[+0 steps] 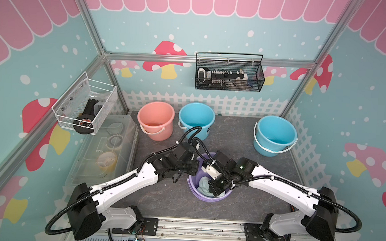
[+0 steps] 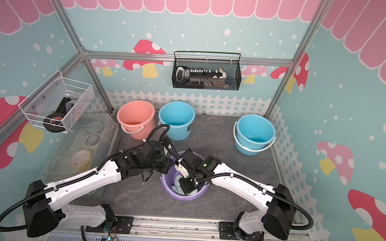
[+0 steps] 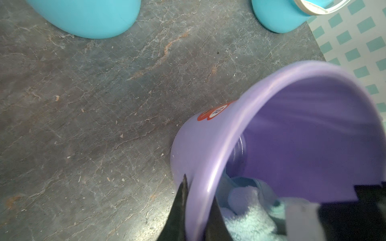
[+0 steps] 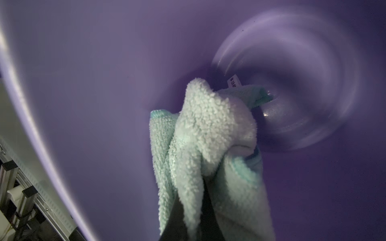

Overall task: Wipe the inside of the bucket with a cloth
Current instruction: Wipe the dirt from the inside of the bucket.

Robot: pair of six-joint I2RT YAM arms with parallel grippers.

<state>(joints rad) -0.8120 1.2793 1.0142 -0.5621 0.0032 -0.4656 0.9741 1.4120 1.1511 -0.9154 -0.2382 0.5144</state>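
A bunched pale aqua-green terry cloth (image 4: 208, 129), its looped pile and stitched hem showing, sits deep inside the round lavender plastic bucket (image 1: 204, 198). It is pinched in the closed right gripper (image 4: 208, 181), whose dark fingers are mostly buried in the folds. The bucket stands on the grey stone-patterned tabletop (image 1: 232, 137), toward 6 o'clock in both top views. At the rim's 10 o'clock, the left gripper (image 3: 199, 194) clamps the thin wall, one finger outside and one inside.

The wiping step appears to be in hand, with the wad low near the glossy, ringed floor. The next move likely calls for pressing the soft pile against the smooth, tapering wall and sweeping round, while the left hold stops the light bucket turning or tipping.

Beyond it stand a salmon-pink plastic bucket (image 1: 157, 132) at 11 o'clock, a sky-blue plastic bucket (image 1: 197, 116) at 12 o'clock and another sky-blue bucket (image 1: 273, 149) at 2 o'clock.
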